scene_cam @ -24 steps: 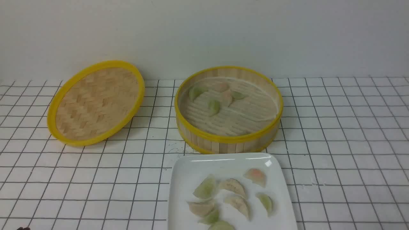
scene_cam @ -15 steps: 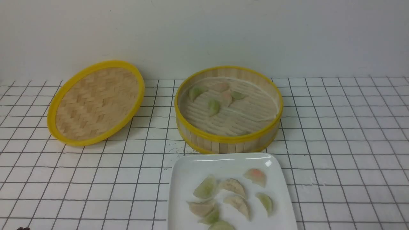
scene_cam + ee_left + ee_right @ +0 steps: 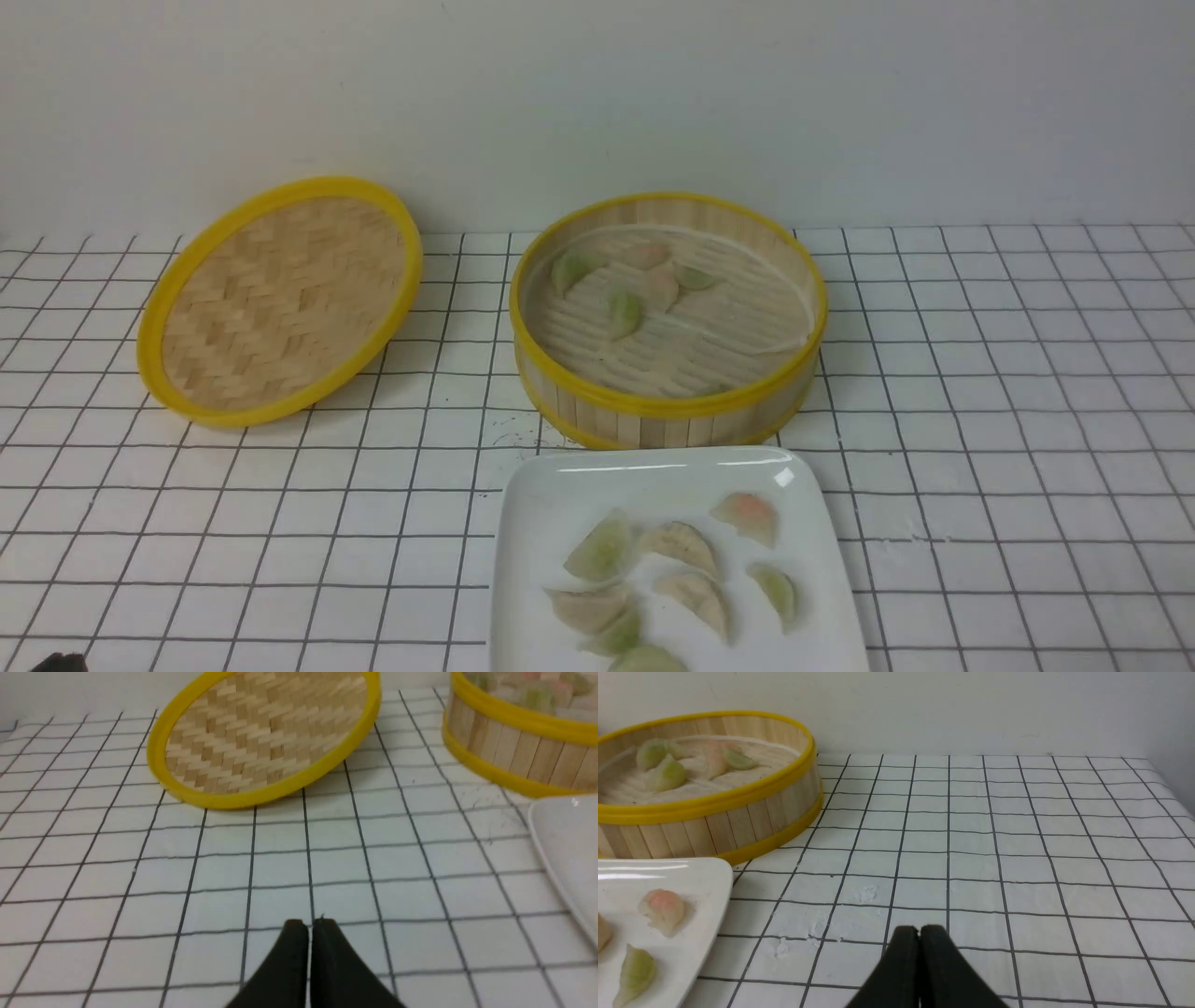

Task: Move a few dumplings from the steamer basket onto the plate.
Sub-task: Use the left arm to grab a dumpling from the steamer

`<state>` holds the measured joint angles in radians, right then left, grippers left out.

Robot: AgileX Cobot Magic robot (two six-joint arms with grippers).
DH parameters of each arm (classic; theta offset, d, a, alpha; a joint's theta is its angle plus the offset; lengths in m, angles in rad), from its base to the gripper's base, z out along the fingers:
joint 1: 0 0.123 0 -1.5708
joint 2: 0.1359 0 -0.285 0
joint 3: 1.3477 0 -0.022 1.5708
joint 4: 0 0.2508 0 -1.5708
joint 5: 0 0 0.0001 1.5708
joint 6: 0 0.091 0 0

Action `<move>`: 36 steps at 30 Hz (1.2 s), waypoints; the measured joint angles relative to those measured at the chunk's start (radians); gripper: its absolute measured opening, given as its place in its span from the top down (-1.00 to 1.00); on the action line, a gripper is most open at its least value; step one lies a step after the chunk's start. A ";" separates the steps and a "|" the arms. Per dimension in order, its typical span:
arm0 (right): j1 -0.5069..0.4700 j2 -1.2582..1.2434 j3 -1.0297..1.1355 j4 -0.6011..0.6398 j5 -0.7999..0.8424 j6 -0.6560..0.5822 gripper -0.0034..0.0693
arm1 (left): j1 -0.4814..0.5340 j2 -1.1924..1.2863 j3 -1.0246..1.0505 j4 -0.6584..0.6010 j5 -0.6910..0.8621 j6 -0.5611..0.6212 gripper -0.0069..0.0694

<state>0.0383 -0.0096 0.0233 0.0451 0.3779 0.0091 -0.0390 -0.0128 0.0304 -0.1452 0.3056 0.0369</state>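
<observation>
The steamer basket (image 3: 667, 406) stands at the back middle with several pale green and pink dumplings (image 3: 624, 313) on its ribbed floor. The white plate (image 3: 560, 495) lies in front of it with several dumplings (image 3: 686, 543) on it. My left gripper (image 3: 309, 926) is shut and empty, low over the grid cloth, left of the plate (image 3: 567, 849). My right gripper (image 3: 919, 931) is shut and empty over the cloth, right of the plate (image 3: 707, 879) and basket (image 3: 752, 821). In the front view only a dark tip shows at the bottom left corner (image 3: 61, 663).
The shallow woven lid (image 3: 280, 299) with a yellow rim leans tilted at the back left; it also shows in the left wrist view (image 3: 261, 737). A white wall runs behind the table. The grid cloth (image 3: 1008, 420) stretches to the right.
The dark tip at the front view's bottom left corner has grown slightly larger. Basket, plate, dumplings and lid have not moved.
</observation>
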 joint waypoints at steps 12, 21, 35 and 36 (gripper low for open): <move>0.000 0.000 0.000 0.019 -0.007 0.004 0.95 | 0.000 0.000 -0.002 -0.430 -0.529 -0.142 0.83; 0.000 0.000 0.006 0.603 -0.314 0.212 0.95 | 0.000 0.257 -0.465 -0.343 -0.144 -0.179 0.83; 0.000 0.012 -0.096 0.667 -0.128 0.169 0.95 | -0.018 1.347 -1.230 -0.319 0.742 0.159 0.83; 0.000 0.012 -0.105 0.661 -0.115 0.167 0.95 | -0.025 1.389 -1.247 -0.315 0.752 0.159 0.83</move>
<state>0.0383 0.0028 -0.0822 0.7058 0.2626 0.1757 -0.0635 1.3766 -1.2171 -0.4598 1.0577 0.1958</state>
